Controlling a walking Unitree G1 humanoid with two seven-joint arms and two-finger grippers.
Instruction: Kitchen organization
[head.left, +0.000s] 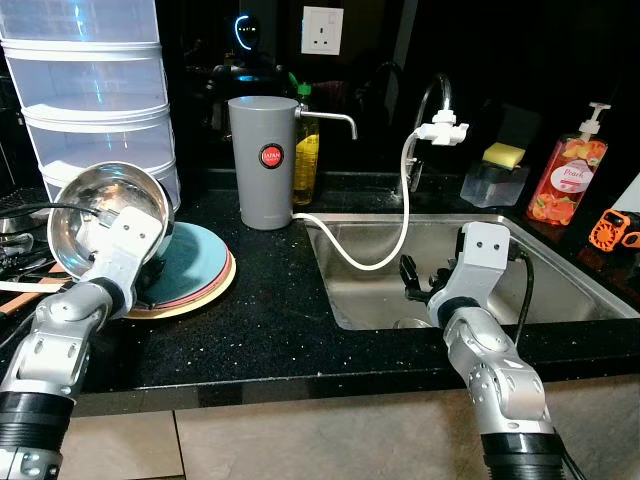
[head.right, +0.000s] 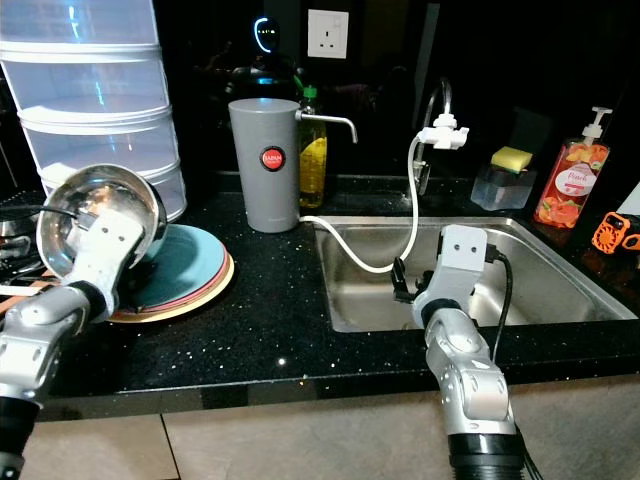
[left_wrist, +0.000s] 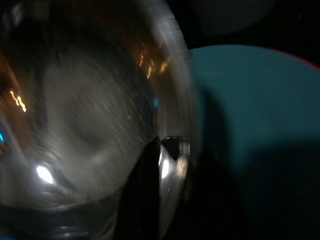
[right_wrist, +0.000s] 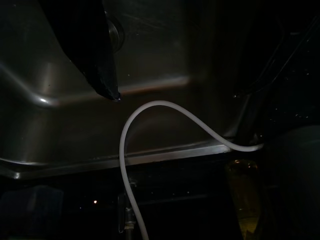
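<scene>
A shiny steel bowl (head.left: 100, 210) is tilted on its side above a stack of plates (head.left: 200, 258) with a teal plate on top, on the black counter at the left. My left gripper (head.left: 150, 265) is shut on the bowl's rim; the left wrist view shows the fingers pinching the rim (left_wrist: 167, 150), with the teal plate (left_wrist: 260, 110) beyond. My right gripper (head.left: 412, 280) hangs open over the steel sink (head.left: 560, 300), holding nothing. In the right wrist view its fingertips (right_wrist: 107, 87) are spread apart above the sink floor.
A white hose (head.left: 385, 262) loops from the faucet (head.left: 432, 115) across the sink to a grey canister (head.left: 262, 160). A yellow bottle (head.left: 306, 150), a sponge holder (head.left: 498, 175) and a peach soap pump (head.left: 567, 178) stand behind. Stacked clear tubs (head.left: 95, 90) rise at back left.
</scene>
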